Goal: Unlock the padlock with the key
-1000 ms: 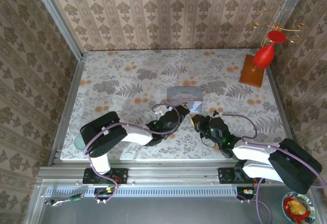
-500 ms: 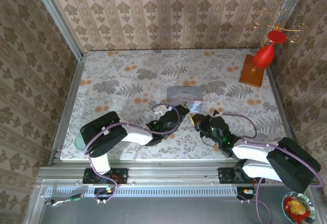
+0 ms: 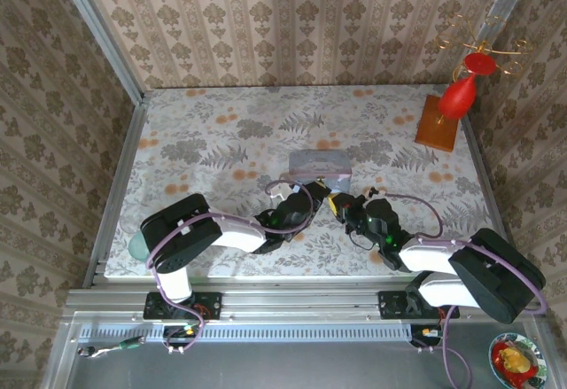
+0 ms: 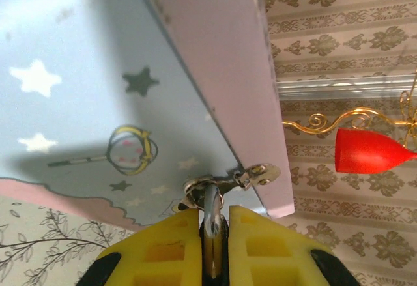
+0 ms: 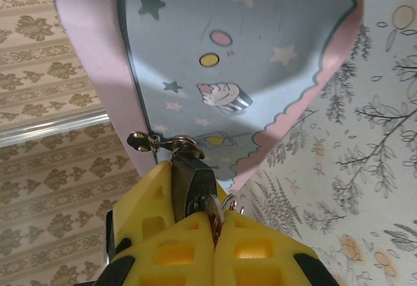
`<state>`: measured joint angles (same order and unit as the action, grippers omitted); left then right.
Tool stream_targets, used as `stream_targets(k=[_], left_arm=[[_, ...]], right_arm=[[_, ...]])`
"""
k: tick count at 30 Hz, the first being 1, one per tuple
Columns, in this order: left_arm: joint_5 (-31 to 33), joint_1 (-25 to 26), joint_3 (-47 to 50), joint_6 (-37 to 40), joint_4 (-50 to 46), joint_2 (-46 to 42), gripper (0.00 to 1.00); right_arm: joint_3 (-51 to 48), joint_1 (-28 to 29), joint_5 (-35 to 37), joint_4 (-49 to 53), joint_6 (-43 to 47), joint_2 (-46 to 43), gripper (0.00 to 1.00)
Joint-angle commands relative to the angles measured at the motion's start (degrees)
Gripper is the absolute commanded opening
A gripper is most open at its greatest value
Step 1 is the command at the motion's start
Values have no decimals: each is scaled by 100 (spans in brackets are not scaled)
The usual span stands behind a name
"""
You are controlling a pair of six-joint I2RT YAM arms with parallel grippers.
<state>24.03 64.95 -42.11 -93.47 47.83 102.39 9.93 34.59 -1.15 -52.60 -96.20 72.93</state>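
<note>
Right wrist, right gripper (image 5: 214, 226) clenched on key (image 5: 219, 204) (beside padlock (image 5: 191, 172)), left gripper (image 4: 213, 219) pinching padlock.

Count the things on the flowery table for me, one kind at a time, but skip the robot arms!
tin: 1
padlock: 1
key: 1
red ornament: 1
pale green round thing: 1
Total: 5

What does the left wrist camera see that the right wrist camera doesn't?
Left wrist: a red ornament on gold wire, and a crown wand picture. Right wrist: a cupcake picture and the right hand pinching the key. Both: the starry blue tin, its latch, and the padlock, held by the left hand.
</note>
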Motion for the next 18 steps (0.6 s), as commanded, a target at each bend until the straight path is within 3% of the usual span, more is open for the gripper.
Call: stream_targets(k=[1,7,11,15,18], left_arm=[[-1598,563,-298,-97,688,-52,0],[-1523,529,-258,2,619,-81,0],[-1348,339,-92,288,10,-335,0],[-1103,97,-15,535,-770,-570,0],[-1070,-93,53,606,-771,-482,0]], right_arm=[[425,-22,-436,-910,13,31,0],[413,-52,-652,-672,261,-26,0],[481,-132,-873,751,1061,-581,42],[621,-200,-975,2503,2193,-1367,51],[699,-217,-1064,3335,2895,-1759,52]])
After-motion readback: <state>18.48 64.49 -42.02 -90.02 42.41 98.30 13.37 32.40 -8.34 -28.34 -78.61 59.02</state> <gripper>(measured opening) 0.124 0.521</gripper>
